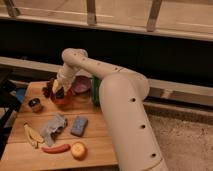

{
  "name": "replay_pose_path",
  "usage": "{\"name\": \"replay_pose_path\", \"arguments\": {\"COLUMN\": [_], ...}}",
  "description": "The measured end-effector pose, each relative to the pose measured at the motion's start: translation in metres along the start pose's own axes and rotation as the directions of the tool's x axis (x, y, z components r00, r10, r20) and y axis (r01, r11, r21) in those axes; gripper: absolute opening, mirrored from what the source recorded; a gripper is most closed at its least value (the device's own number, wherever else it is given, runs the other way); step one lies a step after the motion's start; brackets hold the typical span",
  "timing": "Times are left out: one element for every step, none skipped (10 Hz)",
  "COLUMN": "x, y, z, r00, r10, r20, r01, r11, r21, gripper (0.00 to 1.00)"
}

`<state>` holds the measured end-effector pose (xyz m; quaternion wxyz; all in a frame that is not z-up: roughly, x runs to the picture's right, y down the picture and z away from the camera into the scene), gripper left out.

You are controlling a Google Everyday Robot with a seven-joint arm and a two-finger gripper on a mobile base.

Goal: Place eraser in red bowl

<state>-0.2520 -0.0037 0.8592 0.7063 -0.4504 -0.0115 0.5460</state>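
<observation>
The red bowl (65, 100) stands at the back left of the wooden table, partly covered by my gripper. The gripper (58, 89) hangs from the white arm (82, 62) and sits right over the bowl's left part, well above its rim. I cannot make out the eraser; it is hidden or too small to see at the gripper. The darker maroon bowl (82, 84) stands just right of the gripper.
On the wooden table (97, 145) lie a blue-grey sponge pad (78, 125), a grey cloth (53, 126), a banana (32, 135), a red chili (56, 148) and an orange fruit (78, 150). A small cup (35, 104), dark grapes (48, 89) and a green object (94, 91) stand near the bowls.
</observation>
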Motion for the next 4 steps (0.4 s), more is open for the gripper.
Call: {"name": "replay_pose_path", "arguments": {"x": [0.0,-0.0003,-0.0003,-0.0001], "y": [0.0005,0.0026,0.0029,0.0016], "z": [0.0004,0.0015,0.0013,0.0011], "r00": [1.0,1.0,1.0,1.0], "r10": [0.0,-0.003,-0.004,-0.002], "r20": [0.0,-0.002,-0.001,-0.001], "r01": [0.0,0.003,0.004,0.002], "r11": [1.0,1.0,1.0,1.0], "r21": [0.0,-0.001,-0.002,-0.001], "gripper": [0.63,0.63,0.63,0.63]}}
